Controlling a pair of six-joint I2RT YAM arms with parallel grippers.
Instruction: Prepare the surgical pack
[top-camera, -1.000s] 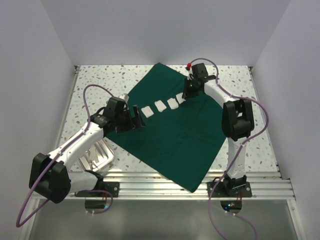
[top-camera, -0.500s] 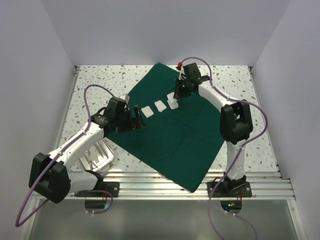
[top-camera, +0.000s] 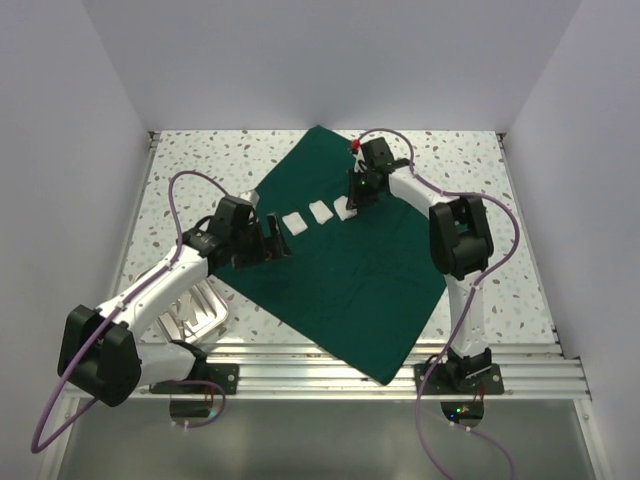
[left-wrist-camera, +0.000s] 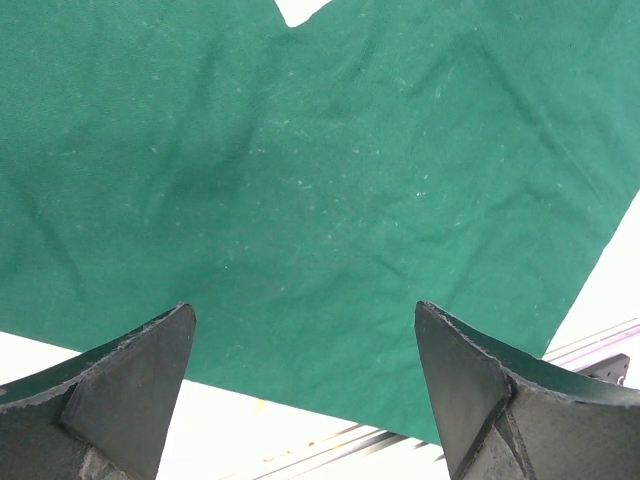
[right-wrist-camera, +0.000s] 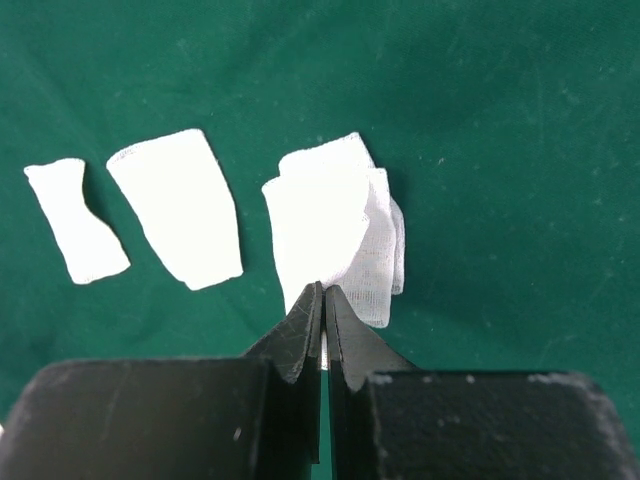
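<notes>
Bright, even light falls from overhead, leaving only soft shadows on the green drape (top-camera: 350, 270). Both wrist views are sharp across it. The white pads (right-wrist-camera: 330, 230) near its middle glare, almost washed out.

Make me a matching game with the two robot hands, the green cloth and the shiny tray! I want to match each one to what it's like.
Things:
1. left gripper
2. right gripper
3. green drape
4. steel tray

What it's like:
A. shiny, off the cloth at the near left
B. closed tight
C. spread flat, with white pads on it
D. wide open

Pairs: 1-D, 2-B, 3-C, 4-A
</notes>
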